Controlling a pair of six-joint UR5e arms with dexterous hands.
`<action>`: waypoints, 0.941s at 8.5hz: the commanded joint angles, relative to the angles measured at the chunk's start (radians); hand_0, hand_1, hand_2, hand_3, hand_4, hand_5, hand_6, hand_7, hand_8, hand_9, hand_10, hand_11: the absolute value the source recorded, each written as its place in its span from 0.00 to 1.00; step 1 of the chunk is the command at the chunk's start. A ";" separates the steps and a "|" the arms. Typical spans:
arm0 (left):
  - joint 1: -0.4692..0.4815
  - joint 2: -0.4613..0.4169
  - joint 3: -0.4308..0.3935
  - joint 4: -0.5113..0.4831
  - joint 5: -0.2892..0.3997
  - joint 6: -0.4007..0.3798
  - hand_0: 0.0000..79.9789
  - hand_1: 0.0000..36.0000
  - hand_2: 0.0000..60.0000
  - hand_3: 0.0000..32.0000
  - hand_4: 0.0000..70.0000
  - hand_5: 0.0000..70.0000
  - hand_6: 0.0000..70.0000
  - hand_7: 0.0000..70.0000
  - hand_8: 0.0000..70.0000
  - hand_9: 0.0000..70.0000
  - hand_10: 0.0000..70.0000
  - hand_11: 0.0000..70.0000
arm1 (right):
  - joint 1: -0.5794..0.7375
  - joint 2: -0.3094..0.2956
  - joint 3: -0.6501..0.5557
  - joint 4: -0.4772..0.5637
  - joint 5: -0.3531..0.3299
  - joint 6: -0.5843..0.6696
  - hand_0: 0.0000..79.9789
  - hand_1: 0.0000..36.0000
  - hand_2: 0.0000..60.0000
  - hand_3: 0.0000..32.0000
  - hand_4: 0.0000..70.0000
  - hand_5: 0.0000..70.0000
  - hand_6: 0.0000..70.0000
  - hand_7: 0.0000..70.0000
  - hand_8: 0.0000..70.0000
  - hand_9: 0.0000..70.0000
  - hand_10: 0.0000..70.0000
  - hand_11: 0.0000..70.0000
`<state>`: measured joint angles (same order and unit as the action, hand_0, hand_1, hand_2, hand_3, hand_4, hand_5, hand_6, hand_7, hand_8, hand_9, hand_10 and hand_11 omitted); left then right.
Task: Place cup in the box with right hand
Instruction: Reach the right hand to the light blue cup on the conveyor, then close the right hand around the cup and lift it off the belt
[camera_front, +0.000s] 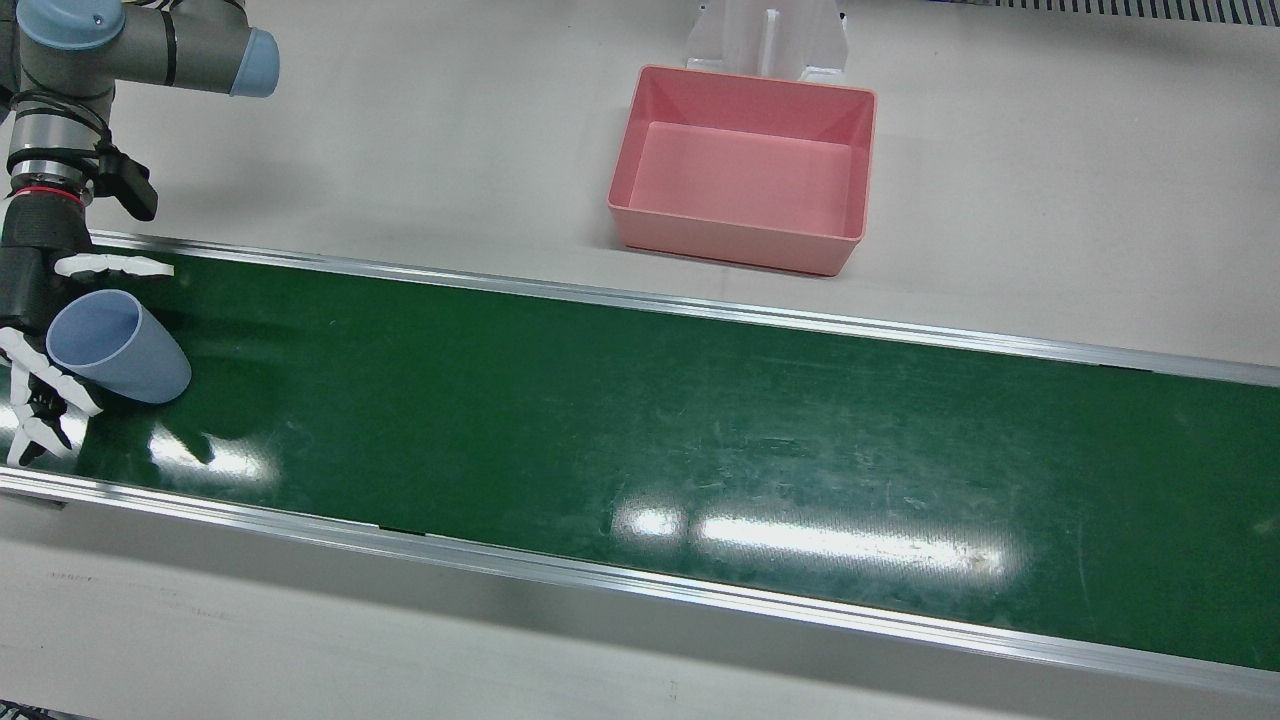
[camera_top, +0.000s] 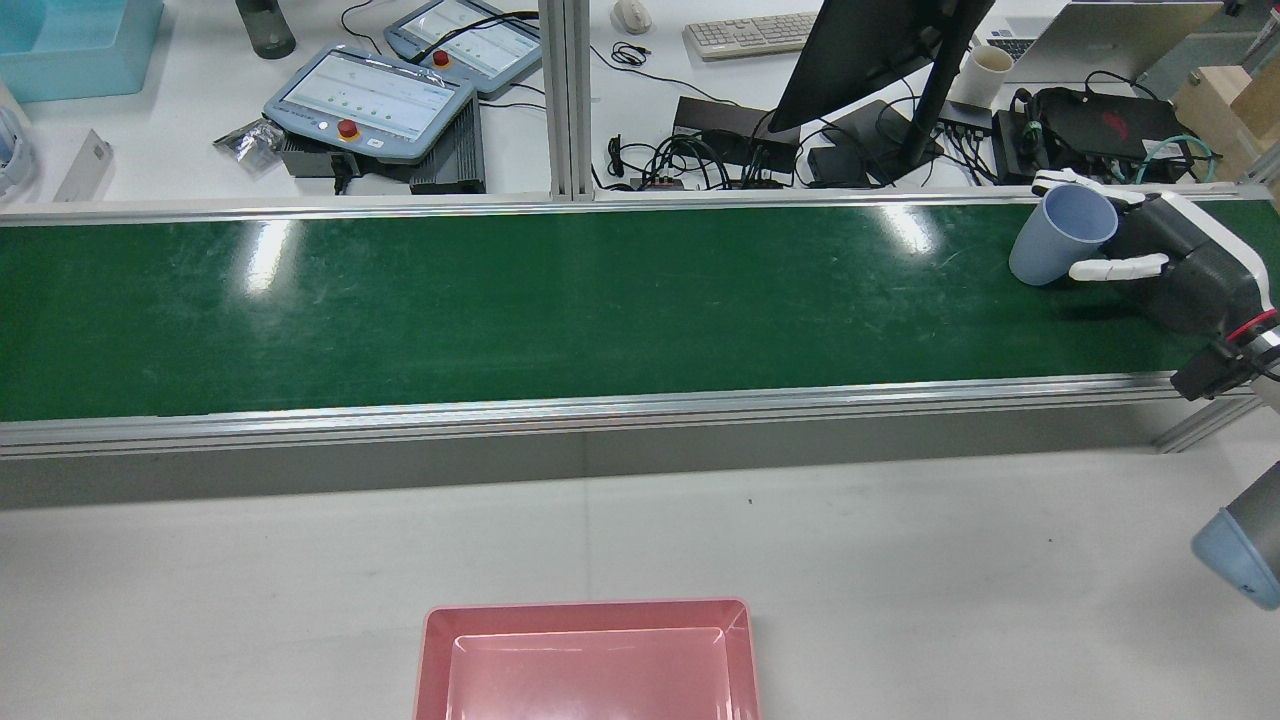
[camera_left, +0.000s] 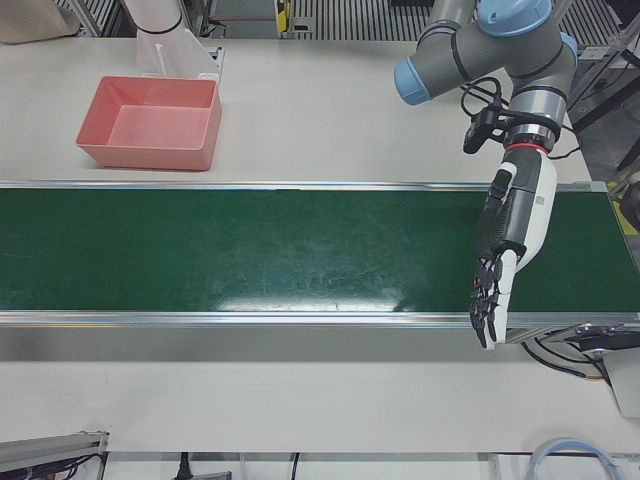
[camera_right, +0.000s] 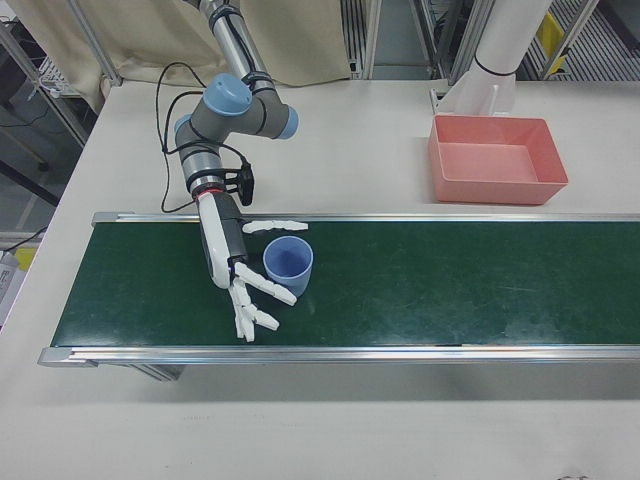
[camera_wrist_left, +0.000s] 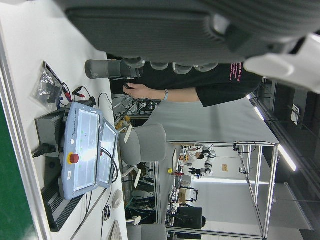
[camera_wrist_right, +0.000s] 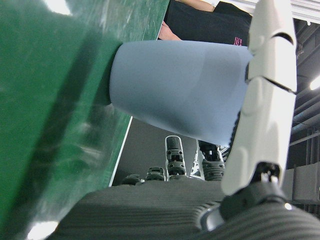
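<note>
**One cup, not yet gripped**

One blue cup (camera_right: 288, 264) stands on the green belt (camera_front: 640, 420), near the end where the right arm works and well apart from the pink box (camera_front: 742, 168). It sits upright with its mouth up, though the front view shows it leaning toward the camera. The box rests on the white table (camera_front: 440, 130) just beside the belt's robot-side rail and holds nothing.

The right hand (camera_right: 243, 272) reaches low over the belt beside the cup — its fingers (camera_right: 262, 285) are spread apart, one white digit stretched out along the robot side of the cup's rim, the others fanned on the operators' side. The right hand view shows a finger against the cup's rim. The cup's base meets the belt.

The left hand (camera_left: 503, 240) hangs over the belt's opposite end, far from the cup, fingers pointing down toward the operators' rail — loosely curled together and holding nothing.
</note>
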<state>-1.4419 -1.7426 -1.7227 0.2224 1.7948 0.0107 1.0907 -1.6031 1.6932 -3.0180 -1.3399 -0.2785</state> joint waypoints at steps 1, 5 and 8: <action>0.000 0.000 0.000 -0.002 0.000 0.000 0.00 0.00 0.00 0.00 0.00 0.00 0.00 0.00 0.00 0.00 0.00 0.00 | 0.008 -0.037 -0.010 -0.001 0.067 0.025 0.64 0.89 1.00 0.00 0.21 0.18 0.50 1.00 0.59 0.95 0.22 0.35; 0.000 0.000 -0.001 0.000 0.000 0.000 0.00 0.00 0.00 0.00 0.00 0.00 0.00 0.00 0.00 0.00 0.00 0.00 | 0.061 -0.035 -0.006 -0.007 0.064 0.024 0.69 1.00 1.00 0.00 0.43 0.32 0.66 1.00 1.00 1.00 0.63 0.92; 0.000 0.000 -0.001 0.000 0.000 0.000 0.00 0.00 0.00 0.00 0.00 0.00 0.00 0.00 0.00 0.00 0.00 0.00 | 0.127 -0.032 0.176 -0.019 0.053 0.013 0.76 1.00 1.00 0.00 0.53 0.33 0.67 1.00 1.00 1.00 0.65 0.94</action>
<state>-1.4419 -1.7426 -1.7240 0.2223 1.7947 0.0107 1.1851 -1.6375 1.7319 -3.0271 -1.2821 -0.2574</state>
